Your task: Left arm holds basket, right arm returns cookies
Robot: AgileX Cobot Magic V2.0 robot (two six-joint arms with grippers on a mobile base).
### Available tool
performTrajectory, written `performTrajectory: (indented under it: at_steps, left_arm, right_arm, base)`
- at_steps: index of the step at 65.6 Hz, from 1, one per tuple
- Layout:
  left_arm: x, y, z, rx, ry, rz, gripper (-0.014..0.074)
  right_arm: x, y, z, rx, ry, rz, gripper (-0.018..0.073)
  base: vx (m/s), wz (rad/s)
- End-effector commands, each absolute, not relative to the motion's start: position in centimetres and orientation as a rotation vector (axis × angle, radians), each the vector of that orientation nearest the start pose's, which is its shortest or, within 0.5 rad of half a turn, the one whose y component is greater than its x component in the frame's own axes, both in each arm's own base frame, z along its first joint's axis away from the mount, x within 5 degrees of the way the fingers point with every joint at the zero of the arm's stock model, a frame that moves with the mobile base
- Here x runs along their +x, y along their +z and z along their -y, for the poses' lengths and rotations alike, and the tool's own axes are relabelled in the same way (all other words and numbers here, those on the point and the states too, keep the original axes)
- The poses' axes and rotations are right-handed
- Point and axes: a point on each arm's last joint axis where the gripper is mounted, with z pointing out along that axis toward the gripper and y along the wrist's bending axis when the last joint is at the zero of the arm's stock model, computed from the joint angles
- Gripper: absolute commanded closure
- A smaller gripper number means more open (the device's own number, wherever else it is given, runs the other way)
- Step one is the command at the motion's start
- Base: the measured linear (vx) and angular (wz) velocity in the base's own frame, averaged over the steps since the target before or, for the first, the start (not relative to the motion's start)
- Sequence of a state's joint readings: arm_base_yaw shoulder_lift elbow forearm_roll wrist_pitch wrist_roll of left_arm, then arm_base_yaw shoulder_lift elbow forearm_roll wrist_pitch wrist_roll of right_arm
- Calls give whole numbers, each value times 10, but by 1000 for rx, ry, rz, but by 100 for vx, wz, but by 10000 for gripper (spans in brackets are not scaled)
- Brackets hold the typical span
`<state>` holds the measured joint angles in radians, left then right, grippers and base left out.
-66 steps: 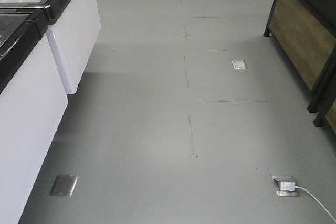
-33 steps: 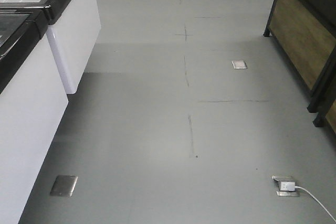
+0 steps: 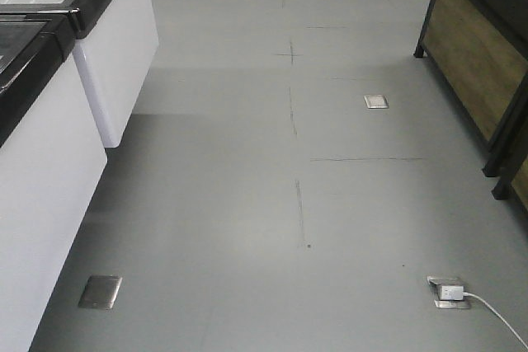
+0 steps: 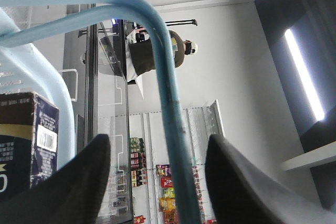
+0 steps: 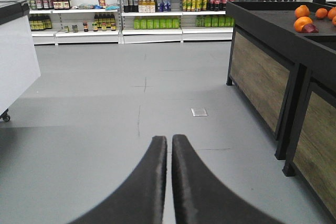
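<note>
In the left wrist view the light blue basket's swing handle runs between the two black fingers of my left gripper. The jaws stand wide apart, open around the handle, and neither finger pinches it. The basket's pale blue wall curves at the left. Inside it lies the cookies box, dark navy with a white barcode. In the right wrist view my right gripper is shut with nothing between its fingers and points out over the grey floor. Neither arm shows in the front view.
White freezer cabinets line the left of the aisle. A black and wood produce stand with oranges is on the right. Stocked shelves fill the back. A floor socket with a white plug is near right. A person stands beyond the basket.
</note>
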<state>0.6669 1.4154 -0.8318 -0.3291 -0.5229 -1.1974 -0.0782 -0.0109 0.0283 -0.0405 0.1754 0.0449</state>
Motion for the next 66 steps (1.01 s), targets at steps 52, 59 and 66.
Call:
performTrajectory:
  at_steps: [52,59,66]
  left_arm:
    - [239,337,-210,-1326,-530,-554,528]
    - [240,337,-210,-1318,-527,-562,605]
    - [240,337,-210,-1318,-527,-562,604]
  right_arm:
    - [56,189,5,64,-68,-1609,568]
    - [56,189,5,64,-68,-1609,568]
    - [56,189,5,64,-68,-1609,568]
  base:
    - [0,0]
    - [0,0]
    - [0,0]
